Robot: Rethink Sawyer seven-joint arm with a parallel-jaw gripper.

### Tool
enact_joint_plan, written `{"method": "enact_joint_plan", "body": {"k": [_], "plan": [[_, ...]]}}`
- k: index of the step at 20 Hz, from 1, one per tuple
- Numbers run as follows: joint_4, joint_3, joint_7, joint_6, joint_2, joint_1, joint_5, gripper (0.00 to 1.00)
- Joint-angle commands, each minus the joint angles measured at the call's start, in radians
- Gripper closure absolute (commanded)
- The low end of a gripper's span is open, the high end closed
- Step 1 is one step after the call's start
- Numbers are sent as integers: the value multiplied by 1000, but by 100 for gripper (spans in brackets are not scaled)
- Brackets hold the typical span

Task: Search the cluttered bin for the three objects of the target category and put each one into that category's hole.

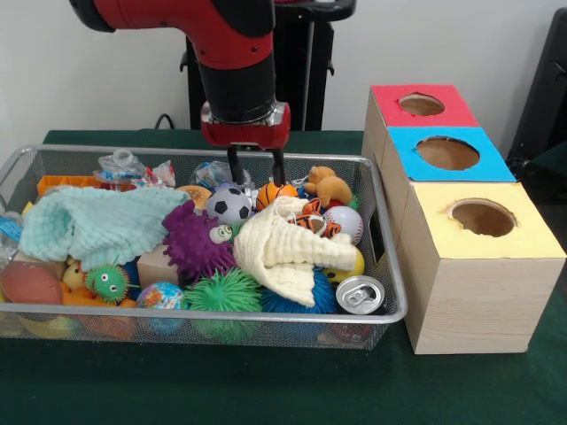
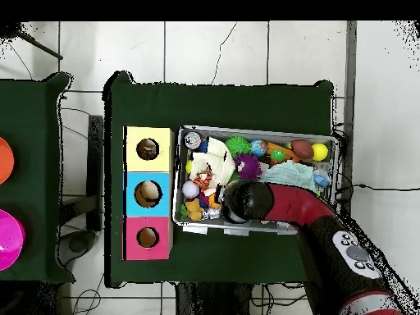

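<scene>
Green cloth covers the counter (image 1: 266,390), on which a wire mesh bin (image 1: 390,266) crammed with toys is set beside a row of three wooden boxes, each with a round hole in a coloured top: red (image 1: 419,104), blue (image 1: 448,152) and yellow (image 1: 483,217).

The jaws (image 1: 255,168) are held fully open with nothing gripped between them, and are lowered into the far part of the bin. Just below the tips a small basketball (image 1: 276,192) lies to one side and a soccer ball (image 1: 229,205) to the other, so that the gap stands roughly over the space between the two. A baseball (image 1: 344,223) is seen further off towards the boxes, past a tiger-striped toy (image 1: 312,220). A cream cloth (image 1: 283,252) and a purple spiky toy (image 1: 197,243) lie nearer the front, well clear of the tips; a can (image 1: 361,294) rests in the front corner.

The target category is not named, but the three sports balls are judged the likeliest set. The step in hand is judged to be the search and first grasp; nothing appears to have been carried to a hole yet, although a pale shape is glimpsed in the blue hole in the overhead view and cannot be identified. For the next move, one ball must be centred between the tips before closing, as round balls are apt to slip aside among loose clutter.
</scene>
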State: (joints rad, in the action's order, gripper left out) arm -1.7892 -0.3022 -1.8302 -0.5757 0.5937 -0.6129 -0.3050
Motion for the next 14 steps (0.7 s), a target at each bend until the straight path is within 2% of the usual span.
{"method": "enact_joint_plan", "body": {"k": [1,6,14], "plan": [[-200,-98,-7,119,21,-68,-14,0],[-224,-118,21,142,4,-125,-28,0],[-226,-167,109,115,-46,-256,-62,0]]}}
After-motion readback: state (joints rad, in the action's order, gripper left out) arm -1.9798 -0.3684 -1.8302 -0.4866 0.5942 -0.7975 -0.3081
